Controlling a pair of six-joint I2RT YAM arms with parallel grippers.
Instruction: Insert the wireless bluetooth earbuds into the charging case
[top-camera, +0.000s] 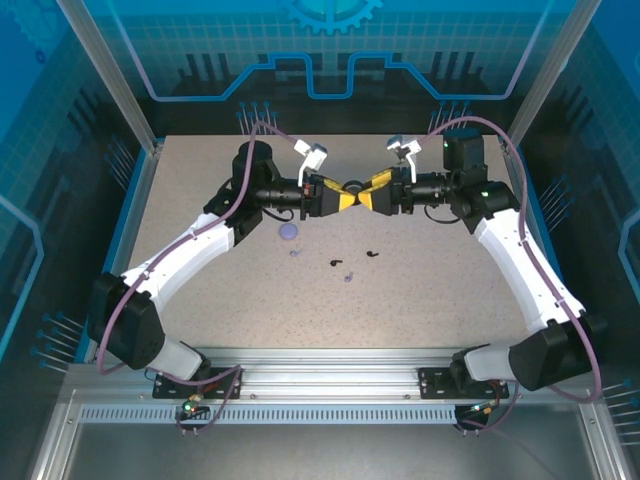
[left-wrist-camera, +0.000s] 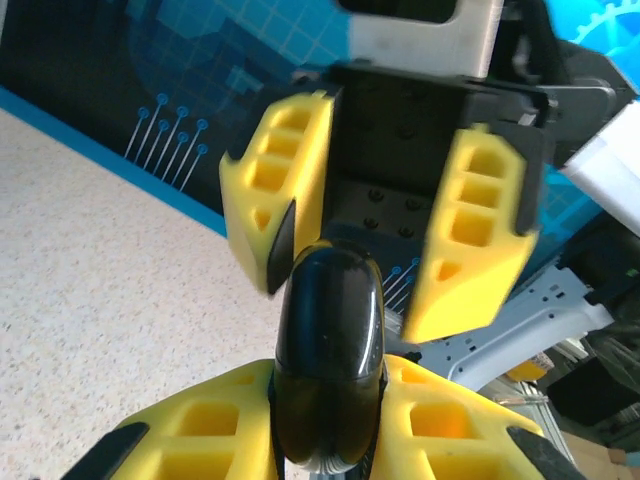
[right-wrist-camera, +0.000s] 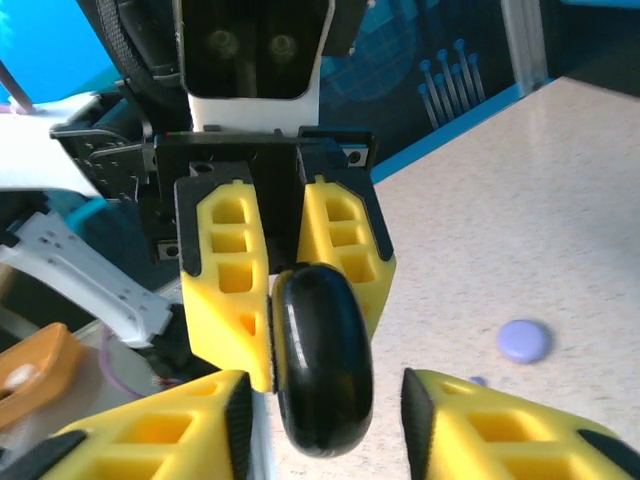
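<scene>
A glossy black round charging case (top-camera: 352, 187) hangs above the table's middle, where the two grippers meet tip to tip. My left gripper (left-wrist-camera: 330, 420) is shut on the charging case (left-wrist-camera: 330, 340), its yellow fingers (left-wrist-camera: 200, 430) pressed against both sides. My right gripper (right-wrist-camera: 328, 405) stands open around the same case (right-wrist-camera: 320, 370), with a gap on its right side. Two black earbuds (top-camera: 335, 264) (top-camera: 373, 252) and two purple earbuds (top-camera: 295, 253) (top-camera: 347, 277) lie loose on the table below.
A lavender round case (top-camera: 288, 232) lies on the speckled table (top-camera: 450, 290) left of the earbuds; in the right wrist view this lavender case (right-wrist-camera: 524, 340) sits to the right. Blue walls ring the table.
</scene>
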